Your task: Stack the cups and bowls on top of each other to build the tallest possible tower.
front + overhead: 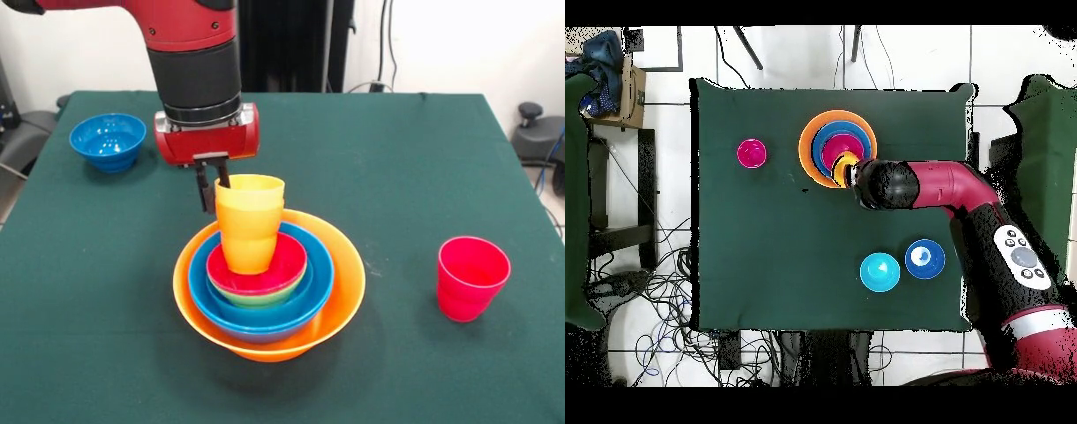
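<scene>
Your tool [213,187] sits at the left rim of the yellow cups [250,223], one finger inside, one outside, gripping that rim. Directly below, they stand in the tower [268,281]: red, green, blue bowls inside the orange bowl [346,287]. A red cup [471,277] stands well apart on the bench [397,159].

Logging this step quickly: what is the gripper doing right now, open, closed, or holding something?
Gripper: jaws closed on the rim of the yellow cup standing in the tower.
</scene>
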